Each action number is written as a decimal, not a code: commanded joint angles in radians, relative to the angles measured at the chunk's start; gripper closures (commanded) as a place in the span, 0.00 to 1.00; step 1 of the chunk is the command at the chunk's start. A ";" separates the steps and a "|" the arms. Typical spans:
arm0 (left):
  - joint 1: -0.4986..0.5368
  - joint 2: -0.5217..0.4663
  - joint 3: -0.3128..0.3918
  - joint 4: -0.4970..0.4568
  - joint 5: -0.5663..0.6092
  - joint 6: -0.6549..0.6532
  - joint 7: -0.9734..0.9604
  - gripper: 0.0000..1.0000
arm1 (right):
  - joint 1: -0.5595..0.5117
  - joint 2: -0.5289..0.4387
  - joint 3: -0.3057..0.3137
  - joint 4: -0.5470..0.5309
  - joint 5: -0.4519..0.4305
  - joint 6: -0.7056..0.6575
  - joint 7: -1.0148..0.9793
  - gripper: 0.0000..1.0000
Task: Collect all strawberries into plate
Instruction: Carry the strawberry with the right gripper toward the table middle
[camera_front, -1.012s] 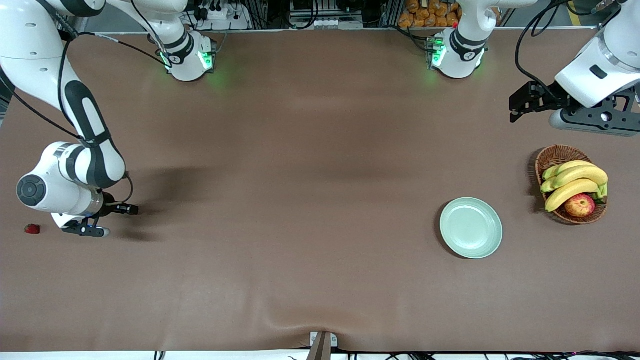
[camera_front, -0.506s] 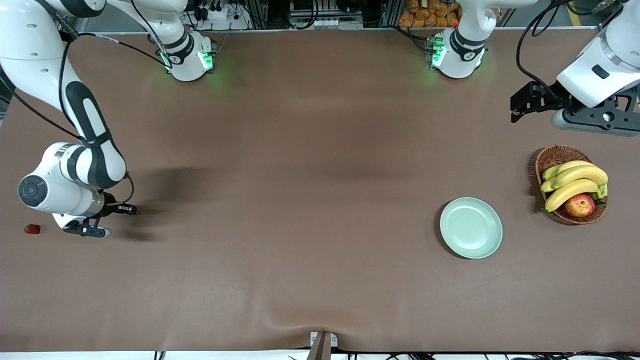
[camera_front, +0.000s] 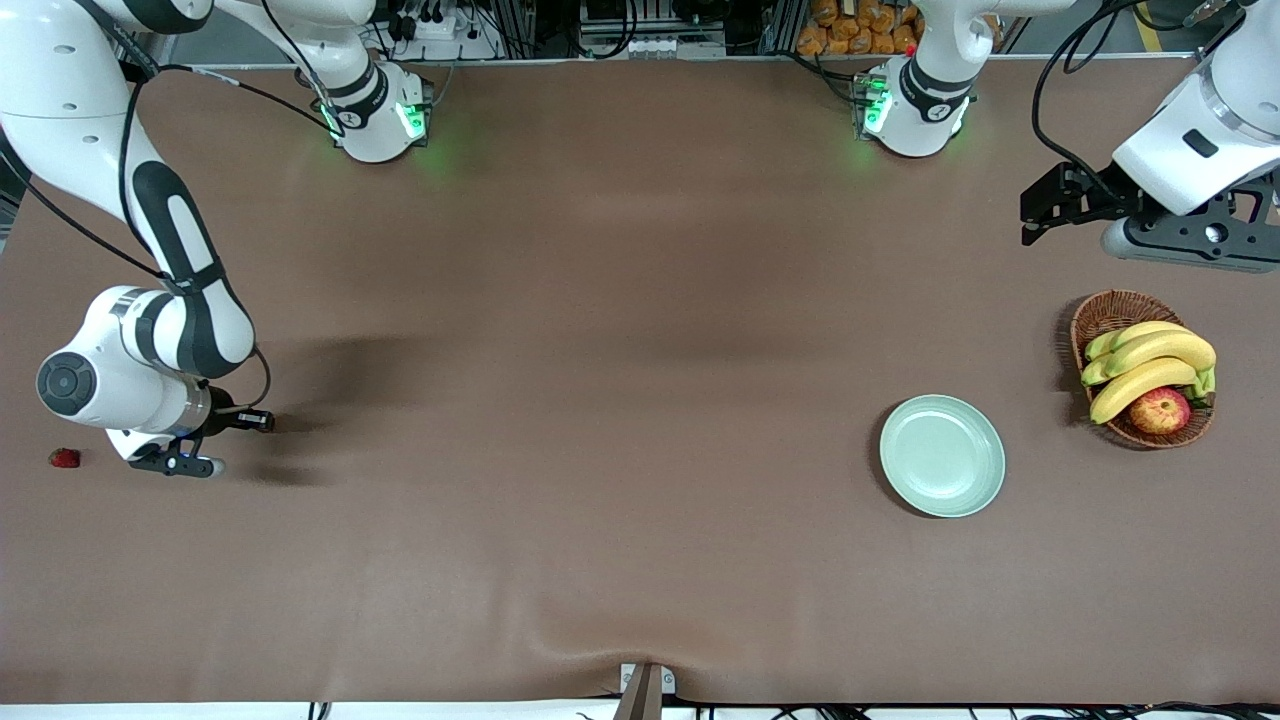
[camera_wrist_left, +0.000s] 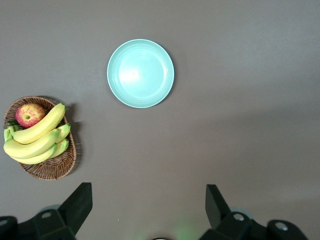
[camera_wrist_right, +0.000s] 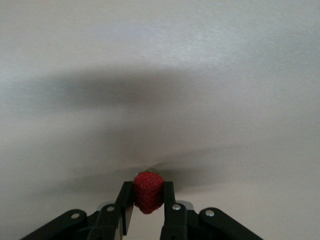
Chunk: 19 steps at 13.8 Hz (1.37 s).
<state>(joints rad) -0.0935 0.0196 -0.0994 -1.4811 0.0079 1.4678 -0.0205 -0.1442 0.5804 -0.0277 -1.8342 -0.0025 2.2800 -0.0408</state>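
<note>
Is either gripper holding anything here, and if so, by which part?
The right gripper holds a strawberry, jaws shut on its two sides, down at the table. The left gripper waits open, holding nothing.

The middle of the table (camera_front: 620, 400) is bare cloth, so a gripper can pass freely there. Toward the left arm's end, the plate (camera_front: 942, 455) lies flat and low, with open room all around it. The wicker basket (camera_front: 1100, 315) with bananas (camera_front: 1150, 365) and an apple (camera_front: 1160, 410) stands near it and rises higher. One loose strawberry (camera_front: 65, 458) lies at the right arm's end.
</note>
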 joint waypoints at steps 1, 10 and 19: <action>0.001 -0.015 -0.006 -0.001 -0.011 -0.004 -0.012 0.00 | 0.006 -0.043 0.015 0.064 0.028 -0.143 0.016 1.00; 0.018 -0.021 0.003 -0.007 -0.003 -0.053 -0.018 0.00 | 0.061 -0.074 0.121 0.176 0.096 -0.333 0.333 1.00; 0.017 -0.024 -0.005 -0.011 -0.006 -0.053 -0.013 0.00 | 0.218 -0.051 0.256 0.219 0.171 -0.211 0.855 1.00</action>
<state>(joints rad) -0.0801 0.0076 -0.0983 -1.4828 0.0079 1.4266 -0.0211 0.0149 0.5232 0.2315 -1.6321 0.1449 2.0335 0.7097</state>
